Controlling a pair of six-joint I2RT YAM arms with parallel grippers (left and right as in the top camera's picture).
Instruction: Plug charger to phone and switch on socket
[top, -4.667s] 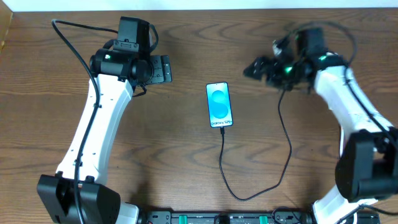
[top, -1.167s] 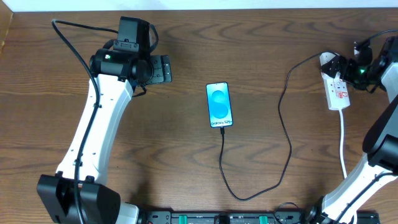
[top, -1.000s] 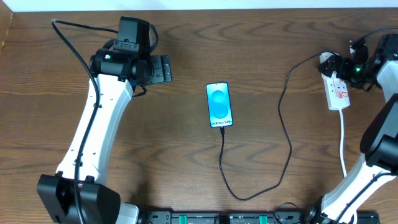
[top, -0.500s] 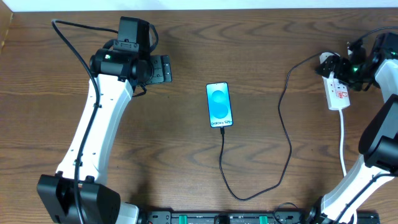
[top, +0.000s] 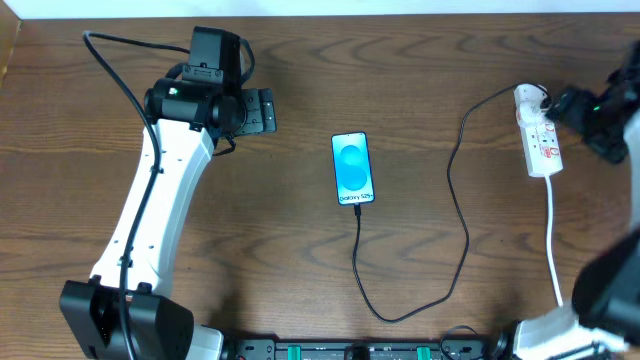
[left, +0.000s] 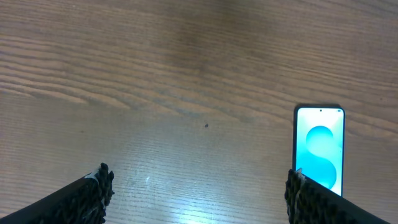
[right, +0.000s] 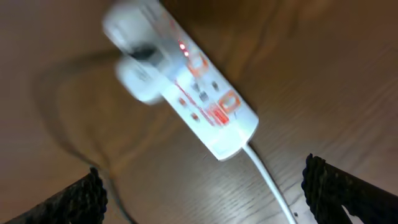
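The phone (top: 354, 168) lies face up at the table's middle, screen lit blue-teal; it also shows in the left wrist view (left: 319, 155). The black charger cable (top: 462, 215) runs from the phone's lower end, loops toward the front, and rises to its white plug (top: 524, 97) seated in the socket (top: 541, 140). In the right wrist view the socket (right: 205, 106) shows a small red light, with the plug (right: 138, 81) in it. My right gripper (top: 590, 115) is open just right of the socket. My left gripper (top: 262, 110) is open and empty, left of the phone.
The socket's white cord (top: 553, 240) runs toward the front right edge. The arms' black base rail (top: 360, 350) lines the front edge. The table's far edge is at the top.
My right gripper has drawn back to the right, off the socket's top end. The phone, cable and left arm have not moved.
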